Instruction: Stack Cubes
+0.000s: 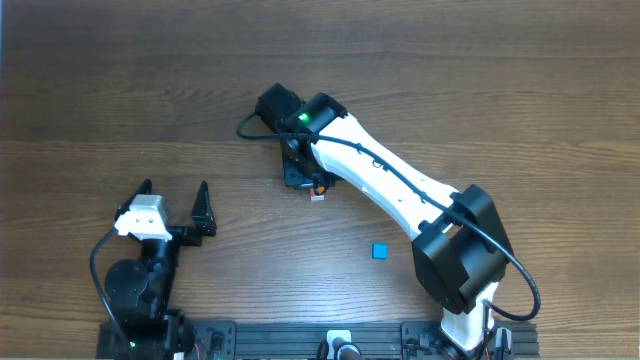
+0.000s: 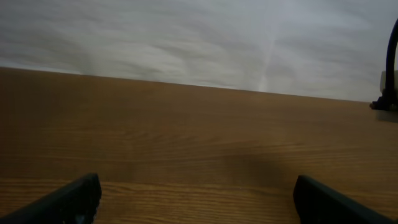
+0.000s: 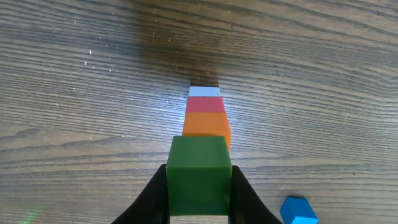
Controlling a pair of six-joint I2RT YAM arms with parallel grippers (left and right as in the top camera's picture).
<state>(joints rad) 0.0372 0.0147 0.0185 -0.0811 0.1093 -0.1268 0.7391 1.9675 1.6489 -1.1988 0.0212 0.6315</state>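
The right gripper (image 3: 199, 182) is clamped on a green plastic cube (image 3: 198, 158), its 2 fingers pressing opposite faces. It is directly over a stack of 3: orange cube (image 3: 208, 130), red cube (image 3: 205, 105), white cube (image 3: 204, 91) at the base. A small blue cube (image 3: 298, 210) lies near the stack on the wooden table (image 3: 74, 93). The left gripper (image 1: 174, 190) is spread wide and empty, well apart from the stack.

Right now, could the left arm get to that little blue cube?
Probably yes. The left hand is open and bare table lies between it and the blue cube; the right arm stands beside the cube, not over it. The stretch looks long.
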